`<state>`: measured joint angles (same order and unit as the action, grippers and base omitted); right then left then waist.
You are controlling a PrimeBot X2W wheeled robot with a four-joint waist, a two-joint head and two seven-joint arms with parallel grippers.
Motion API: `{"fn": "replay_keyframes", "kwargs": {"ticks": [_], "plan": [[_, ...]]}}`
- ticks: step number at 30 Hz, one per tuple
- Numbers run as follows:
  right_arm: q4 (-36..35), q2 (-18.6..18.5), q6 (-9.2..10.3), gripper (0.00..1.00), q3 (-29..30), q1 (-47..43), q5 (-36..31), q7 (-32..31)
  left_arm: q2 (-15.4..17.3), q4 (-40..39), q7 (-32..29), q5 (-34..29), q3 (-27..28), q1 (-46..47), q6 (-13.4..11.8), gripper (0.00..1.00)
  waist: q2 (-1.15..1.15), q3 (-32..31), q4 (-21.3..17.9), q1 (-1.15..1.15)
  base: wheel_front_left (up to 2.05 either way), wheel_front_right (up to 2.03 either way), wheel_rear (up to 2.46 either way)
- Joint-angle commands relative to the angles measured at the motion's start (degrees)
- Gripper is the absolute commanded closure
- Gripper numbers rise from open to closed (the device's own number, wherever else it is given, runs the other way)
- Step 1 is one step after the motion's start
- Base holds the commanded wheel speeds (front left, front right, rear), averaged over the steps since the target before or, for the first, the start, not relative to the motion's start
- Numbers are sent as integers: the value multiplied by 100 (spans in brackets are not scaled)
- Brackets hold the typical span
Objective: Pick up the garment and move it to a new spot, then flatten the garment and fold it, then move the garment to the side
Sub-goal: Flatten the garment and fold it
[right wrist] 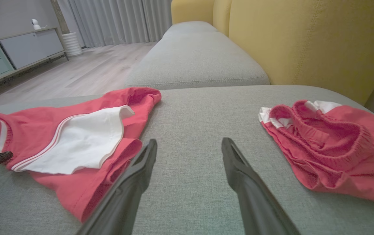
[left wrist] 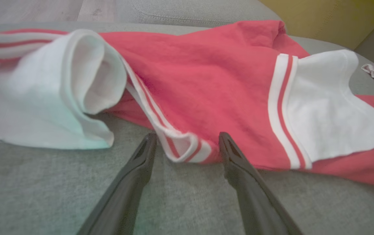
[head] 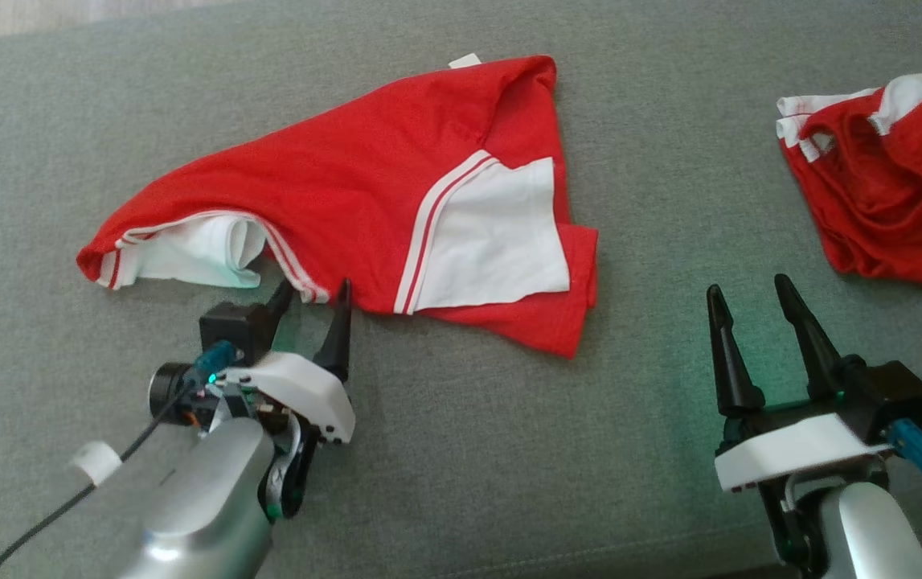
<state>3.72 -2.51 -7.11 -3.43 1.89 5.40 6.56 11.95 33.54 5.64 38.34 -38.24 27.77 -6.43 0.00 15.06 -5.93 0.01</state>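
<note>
The garment [head: 364, 161], a red shirt with white panels and red-and-white striped trim, lies crumpled on the grey sofa cushion [head: 469, 450]. My left gripper [head: 314, 289] is open at its near edge. In the left wrist view the striped hem [left wrist: 187, 148] sits between the two fingers of the left gripper [left wrist: 187, 137], low on the cushion; I cannot tell if they touch it. My right gripper [head: 748, 285] is open over bare cushion to the right of the garment [right wrist: 43, 130], with nothing between the fingers of the right gripper [right wrist: 190, 141].
Red shorts [head: 887, 185] with white trim lie bunched at the far right, also in the right wrist view [right wrist: 330, 143]. A yellow backrest [right wrist: 304, 39] rises behind the seat. Beyond the cushion are a wooden floor [right wrist: 85, 65] and a low cabinet [right wrist: 17, 49].
</note>
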Motion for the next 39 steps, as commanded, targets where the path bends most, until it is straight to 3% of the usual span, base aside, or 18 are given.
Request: {"fn": "replay_keyframes", "kwargs": {"ticks": [1, 3, 4, 7, 8, 11, 12, 13, 20, 27, 34, 39], "plan": [[-159, -37, -37, 0, -140, 220, 5, 57, 87, -98, 55, 26, 254, 248, 38, 0, 0, 4, -14, -1, 0, 0, 0], [-137, -37, -37, 0, -154, 231, 29, 77, 45, -56, 48, 90, 270, 284, 94, 6, 0, 7, -35, -1, 0, 0, 0], [-125, -37, -37, 0, -160, 234, 39, 89, 31, -45, 51, 111, 276, 300, 111, 20, 0, 8, -45, -1, 0, 0, 0], [-91, -37, -37, 0, -149, 238, 56, 121, -29, -87, 65, 202, 306, 300, 155, 19, 0, 7, -59, -1, 0, 0, 0], [-81, -37, -37, 0, -137, 237, 59, 132, -48, -110, 69, 233, 320, 290, 155, 24, 0, 8, -57, -1, 0, 0, 0], [-56, -37, -37, 0, -114, 240, 63, 150, -50, -146, 91, 250, 339, 270, 106, 63, 0, 9, -53, -1, 0, 0, 0], [-49, -37, -37, 0, -111, 241, 68, 156, -43, -152, 100, 237, 332, 267, 88, 85, 0, 8, -51, -1, 0, 0, 0], [-41, -37, -37, 0, -110, 243, 74, 161, -38, -168, 141, 221, 333, 265, 69, 100, 0, 6, -48, -1, 0, 0, 0], [49, -37, -37, 0, -38, 206, 91, 191, 19, -628, 564, 83, 376, 155, -93, 100, 0, -142, 106, -1, 0, 0, 0], [97, -37, -37, 0, -26, 151, 123, 192, 259, -1455, 602, -10, 414, -12, -254, 100, 0, -395, 280, -1, 0, 0, 0], [123, -37, -37, 0, -23, 150, 154, 186, 776, -2155, 67, -8, 548, 403, -200, 100, 0, -501, 350, -1, 0, 0, 0], [120, -37, -37, 0, -114, 264, 159, 210, 1254, -1848, -562, 203, 929, 1388, 17, 100, 0, -310, 182, -1, 0, 0, 0]]}}
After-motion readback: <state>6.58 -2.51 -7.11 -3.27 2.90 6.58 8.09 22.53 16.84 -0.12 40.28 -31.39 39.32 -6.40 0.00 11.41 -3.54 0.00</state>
